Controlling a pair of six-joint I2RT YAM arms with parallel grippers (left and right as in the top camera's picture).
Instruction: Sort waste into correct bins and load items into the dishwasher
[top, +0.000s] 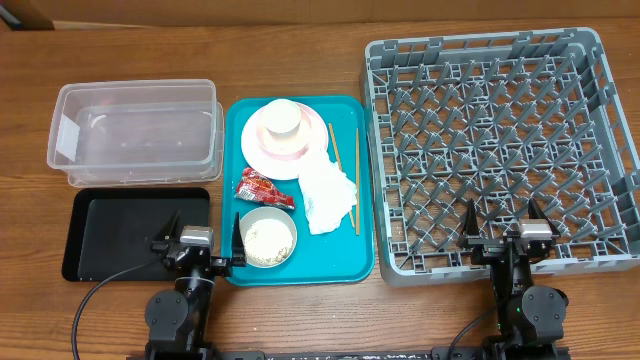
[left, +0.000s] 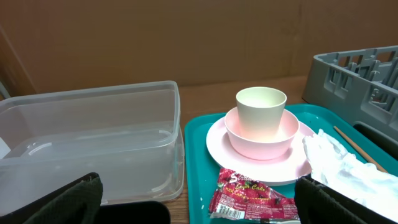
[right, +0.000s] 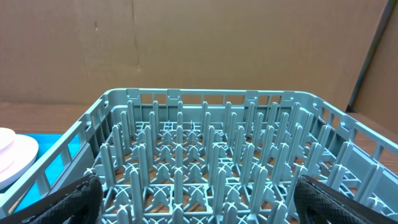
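The pale-pink plate (top: 262, 150) lies on a teal tray (top: 300, 272), with a bowl (left: 261, 138) and a small white cup (top: 283, 118) stacked on it. A red wrapper (top: 265, 187), a crumpled white napkin (top: 328, 195), two chopsticks (top: 357, 180) and a bowl of rice (top: 268, 238) also lie on the tray. My left gripper (top: 200, 243) is open and empty, raised at the tray's front left, over the black tray (top: 110, 232). My right gripper (top: 502, 235) is open and empty at the front edge of the grey dish rack (top: 500, 120).
The clear tub (top: 135, 130) stands behind the black tray, left of the teal tray. In the left wrist view the wrapper (left: 249, 199) lies between my open fingers (left: 202, 208), with the napkin (left: 348, 168) to the right. The right wrist view shows rack pegs (right: 205, 155).
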